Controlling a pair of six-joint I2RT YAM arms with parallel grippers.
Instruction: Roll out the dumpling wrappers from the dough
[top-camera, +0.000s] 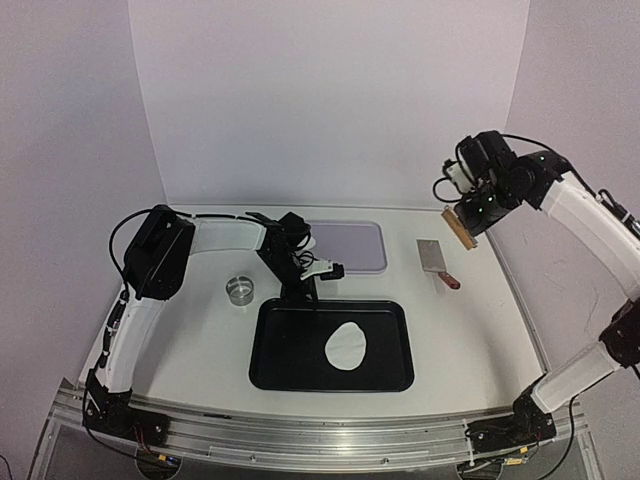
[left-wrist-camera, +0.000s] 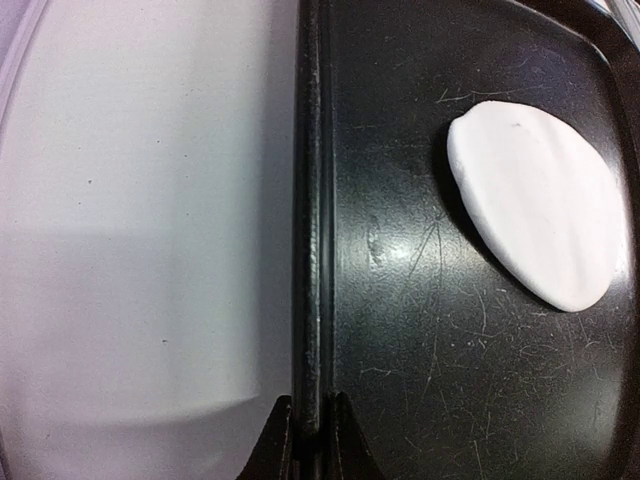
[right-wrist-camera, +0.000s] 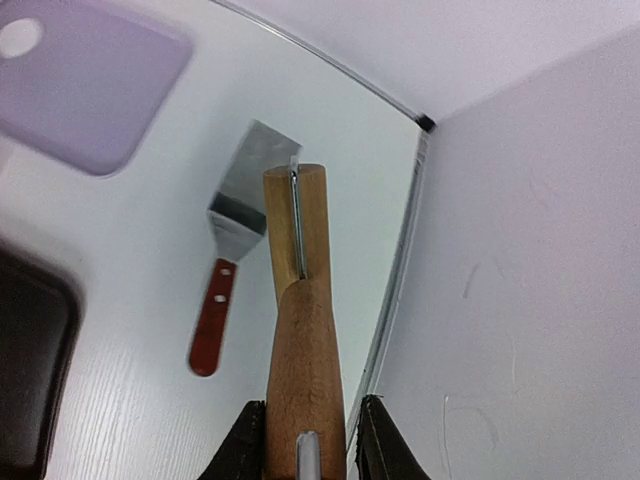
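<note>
A flat oval of white dough (top-camera: 347, 346) (left-wrist-camera: 535, 200) lies in the black tray (top-camera: 285, 350). My left gripper (top-camera: 300, 297) (left-wrist-camera: 310, 425) is shut on the tray's far rim (left-wrist-camera: 312, 200), left of the dough. High at the back right, my right gripper (top-camera: 482, 207) (right-wrist-camera: 305, 430) is shut on a wooden rolling pin (top-camera: 461, 229) (right-wrist-camera: 300, 300) held in the air. No dumpling wrappers are clearly in view. A small white round spot (right-wrist-camera: 20, 37) shows on the purple board; I cannot tell whether it is a hole or a disc.
A purple cutting board (top-camera: 350, 245) (right-wrist-camera: 80, 80) lies behind the tray. A red-handled metal spatula (top-camera: 437, 262) (right-wrist-camera: 235, 230) lies to its right. A metal ring cutter (top-camera: 240, 289) stands left of the tray. White walls close off the back and right.
</note>
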